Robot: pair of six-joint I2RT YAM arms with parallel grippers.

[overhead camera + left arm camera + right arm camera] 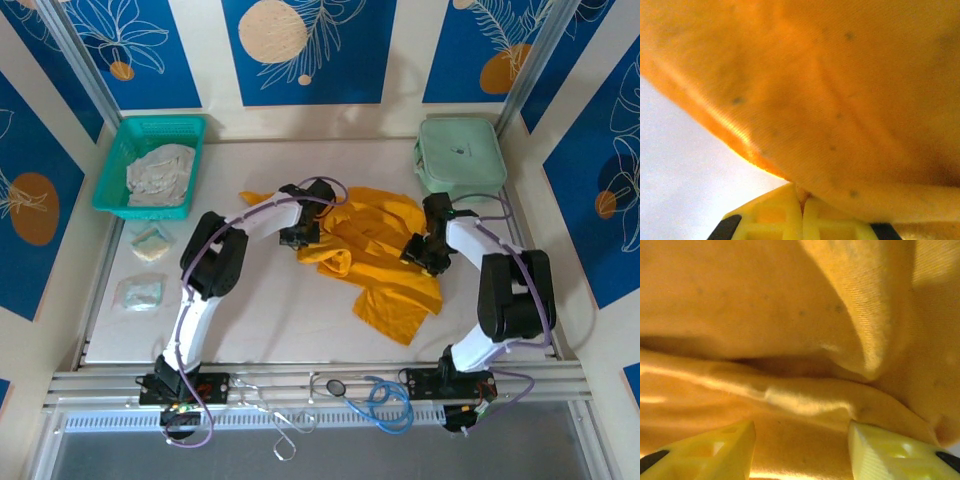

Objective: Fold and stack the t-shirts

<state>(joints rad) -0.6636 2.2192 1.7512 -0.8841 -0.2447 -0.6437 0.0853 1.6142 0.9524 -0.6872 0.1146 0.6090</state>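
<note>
1. Now, nearest you on the tabletop [280,320], the mustard-orange t-shirt [385,260] lies crumpled around the middle. One lobe of it trails toward 5 o'clock.
2. Your left claw [298,236] sits at the shirt's 9 o'clock edge. In the left wrist view, the left claw [801,194] has its yellow fingers [772,212] pressed together, pinching a fold of the t-shirt [840,100] just above the pale tabletop [680,175].
3. Your right claw [418,255] rests on the shirt's 3 o'clock side. In the right wrist view, the right claw [800,440] is spread, with bunched t-shirt cloth [790,315] lying between its fingers [705,452].
4. Two small pale packets [152,243] lie at 9 o'clock, well apart from the shirt.
5. Farther off at 10 o'clock, the whitish-grey garment [160,172] sits heaped inside the teal mesh basket [140,212].
6. At 2 o'clock in the far corner stands the mint-green case [460,155], apart from the shirt.
</note>
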